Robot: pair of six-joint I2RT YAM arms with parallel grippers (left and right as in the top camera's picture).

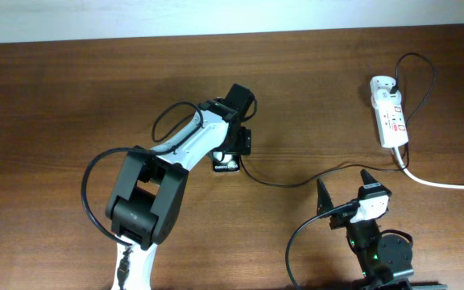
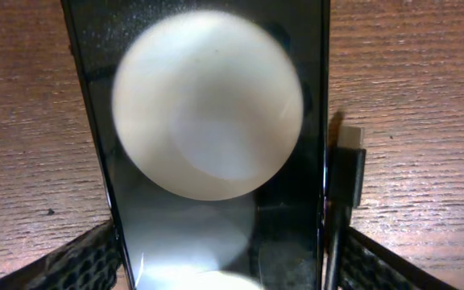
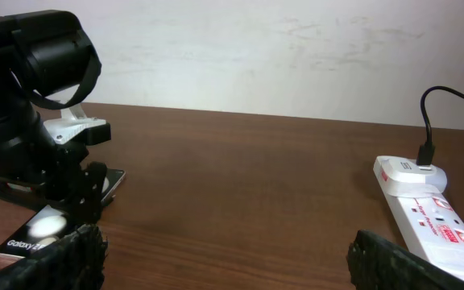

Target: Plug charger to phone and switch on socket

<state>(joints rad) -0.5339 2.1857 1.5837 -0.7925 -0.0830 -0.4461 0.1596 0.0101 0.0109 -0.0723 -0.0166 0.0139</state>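
Note:
The phone (image 1: 226,165) lies flat on the brown table near the middle, its lettered end toward the front. My left gripper (image 1: 238,145) comes down over it. In the left wrist view the phone (image 2: 216,121) fills the gap between the fingers of the left gripper (image 2: 230,235), which close in on its edges. The charger's plug tip (image 2: 349,169) lies beside the phone's right edge, its cable running between phone and finger. The charger cable (image 1: 296,181) trails right to the socket (image 1: 389,117). My right gripper (image 1: 345,187) is open and empty, raised near the front.
The socket's thick white cord (image 1: 449,184) runs off the right edge. In the right wrist view the socket (image 3: 425,213) lies at the right, with the charger cable (image 3: 427,121) rising from its white plug block (image 3: 405,169). The phone (image 3: 39,234) and left arm are at the left.

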